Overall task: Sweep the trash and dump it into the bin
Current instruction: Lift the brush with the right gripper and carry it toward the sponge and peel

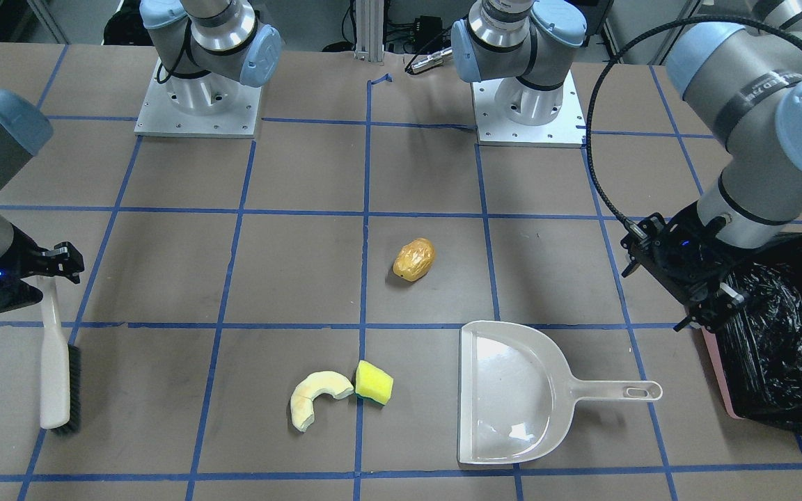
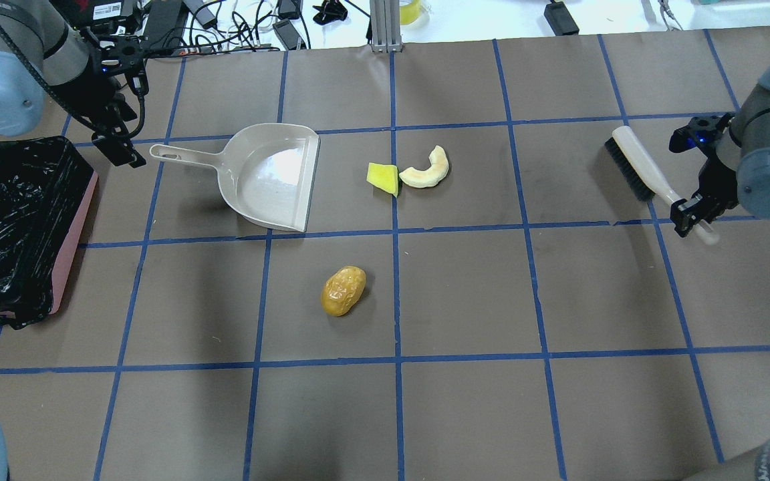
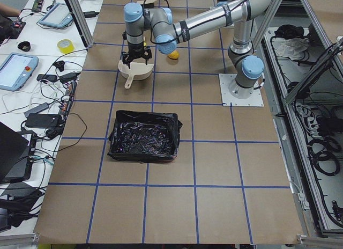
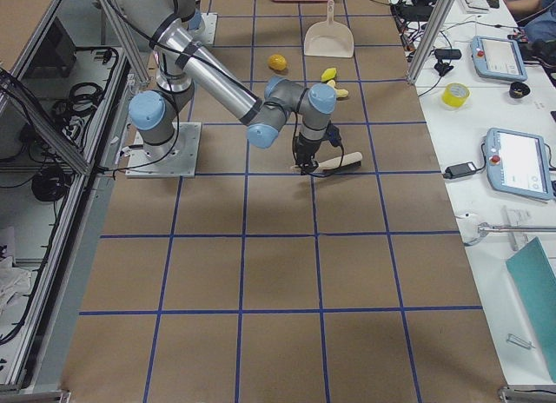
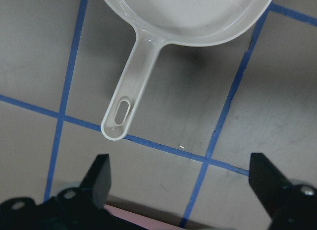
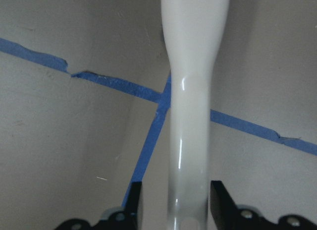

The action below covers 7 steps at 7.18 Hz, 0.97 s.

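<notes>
Hanging wide apart, the two black fingers (image 5: 101,175) of the left gripper (image 2: 117,148) hold nothing and touch nothing. Just beside them lies the handle tip of the beige plastic dustpan (image 2: 271,180), flat on the brown table with blue tape lines (image 2: 465,294), near the far edge toward the left end. Close by, at the left edge, sits the pink box-shaped bin with a shiny black bag inside (image 2: 74,240).

The right gripper (image 2: 692,215) has its fingers (image 6: 219,202) on both sides of the handle of the beige brush with black bristles (image 2: 639,164), near the right edge. One finger is against the handle. A thin gap shows by the other, so I cannot tell if they squeeze it.

The yellow-and-green sponge cube (image 2: 383,179) and the pale yellow curved rind slice (image 2: 426,168) lie side by side near the far edge, just past the dustpan's wide mouth. The golden-brown potato-like lump (image 2: 343,290) lies alone near the middle of the table, well apart from the bin.
</notes>
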{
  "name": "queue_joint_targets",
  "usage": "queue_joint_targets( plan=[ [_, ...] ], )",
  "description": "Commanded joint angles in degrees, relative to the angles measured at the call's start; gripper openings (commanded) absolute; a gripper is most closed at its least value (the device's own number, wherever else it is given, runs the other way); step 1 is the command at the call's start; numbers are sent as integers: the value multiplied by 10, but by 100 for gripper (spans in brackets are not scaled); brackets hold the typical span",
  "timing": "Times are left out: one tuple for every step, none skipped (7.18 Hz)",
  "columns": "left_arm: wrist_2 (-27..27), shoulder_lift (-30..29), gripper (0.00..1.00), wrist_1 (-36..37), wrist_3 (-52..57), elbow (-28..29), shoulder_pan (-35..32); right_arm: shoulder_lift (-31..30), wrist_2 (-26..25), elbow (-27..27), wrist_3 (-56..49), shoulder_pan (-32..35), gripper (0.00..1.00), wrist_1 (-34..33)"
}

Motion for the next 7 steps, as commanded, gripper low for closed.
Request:
queue_joint_targets(
  plan=[
    [0,-62,100,13,88,30,1,-2,-4,0,7,-1,10,-1],
    [1,-84,100,18,119,47,1,-3,-4,-2,24,0,2,-2],
    [-2,-99,99,22,158,66,1,-20,-1,-3,73,7,1,-1],
    [-12,-114,99,39,164,65,-1,-45,4,-7,145,34,1,45],
    [-44,-128,99,41,164,56,0,-56,-3,-25,259,107,0,95],
    [-46,-133,99,41,160,48,0,-51,-14,-47,347,187,0,130],
    [-46,-137,99,41,153,48,0,-50,-15,-62,438,247,0,148]
  ],
)
